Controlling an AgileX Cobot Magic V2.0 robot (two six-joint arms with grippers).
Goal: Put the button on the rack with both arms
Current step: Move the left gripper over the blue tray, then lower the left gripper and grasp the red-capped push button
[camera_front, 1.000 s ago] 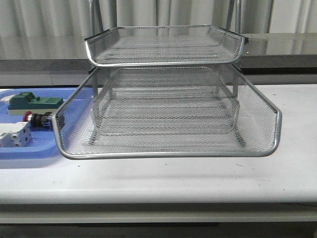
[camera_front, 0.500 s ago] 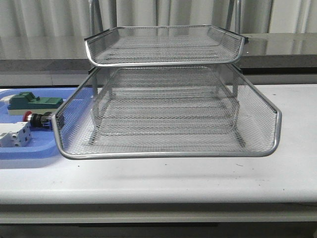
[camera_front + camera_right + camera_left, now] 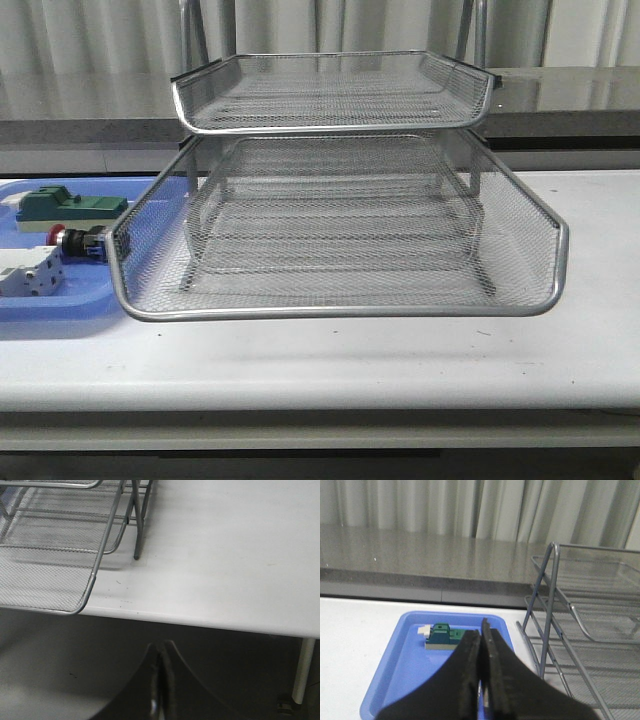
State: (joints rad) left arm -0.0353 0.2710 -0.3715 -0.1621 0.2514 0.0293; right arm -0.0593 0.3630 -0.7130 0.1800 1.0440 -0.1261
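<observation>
Button (image 3: 78,241): left edge of front view, in blue tray (image 3: 40,308), partly hidden behind rack (image 3: 340,300). Left gripper (image 3: 480,645) and right gripper (image 3: 159,652): fingers pressed together, empty.

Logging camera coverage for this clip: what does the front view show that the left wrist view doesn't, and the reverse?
Only the front view shows the button lying in the blue tray and the white terminal block beside it, plus the rack's full front. Neither arm appears there. Only the left wrist view shows the left hand, fingers pressed together and holding nothing, which blocks the near part of the tray. Both show the blue tray, the green block, the rack and the white table.
</observation>
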